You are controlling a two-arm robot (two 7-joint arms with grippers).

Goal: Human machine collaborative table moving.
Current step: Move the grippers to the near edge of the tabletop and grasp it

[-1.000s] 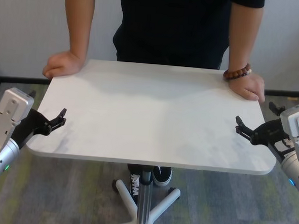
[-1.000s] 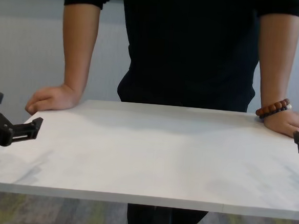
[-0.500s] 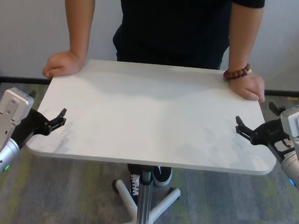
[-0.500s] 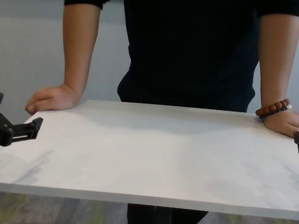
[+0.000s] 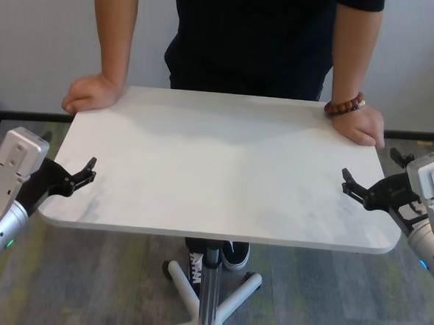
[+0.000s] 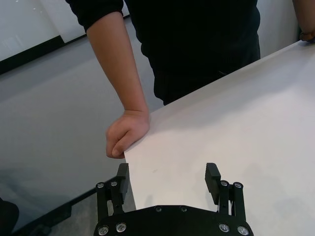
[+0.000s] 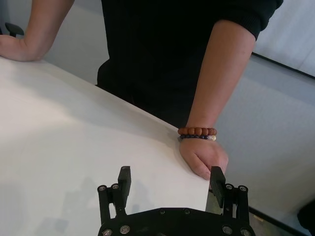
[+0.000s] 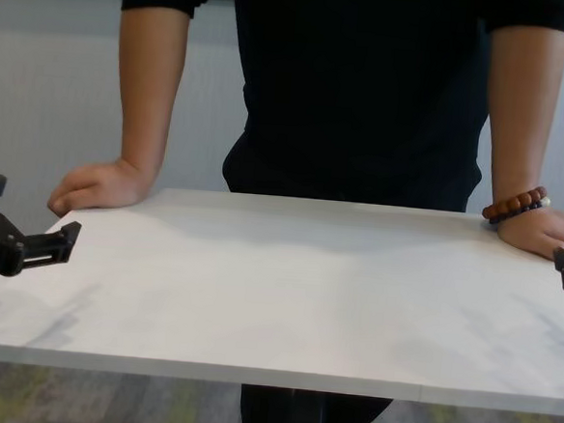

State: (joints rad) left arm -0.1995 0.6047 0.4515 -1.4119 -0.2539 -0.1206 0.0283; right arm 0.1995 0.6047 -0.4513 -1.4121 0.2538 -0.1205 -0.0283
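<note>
Both of my black angular two-finger grippers sit at the short edges of the large white matte rectangular tabletop (image 5: 224, 163), each with its fingers spread apart and nothing clamped between them. My left gripper (image 5: 86, 173) is at the table's left edge, close to the near left corner; in the left wrist view its two fingers (image 6: 213, 177) straddle that edge, one showing over the white top and the other beyond the edge. Whether either finger actually touches the slab I cannot tell. My right gripper (image 5: 350, 184) is at the right edge, toward the near right corner, and in the right wrist view it straddles the edge the same way, one finger over the surface and one just outside it.

Across from me, at the far long edge, stands the person in the black short-sleeved top (image 5: 251, 32). One bare hand (image 5: 91, 94) rests curled at the far left corner. The other hand (image 5: 363, 126), with a brown bead bracelet (image 5: 343, 105) on its wrist, grips the far right corner.

Under the tabletop I see a slim metal pedestal leg (image 5: 208, 287) rising from a white star-shaped base (image 5: 215, 310) on grey-green carpet (image 5: 327, 294), and a black-and-white sneaker (image 5: 235, 253) just behind the leg.
</note>
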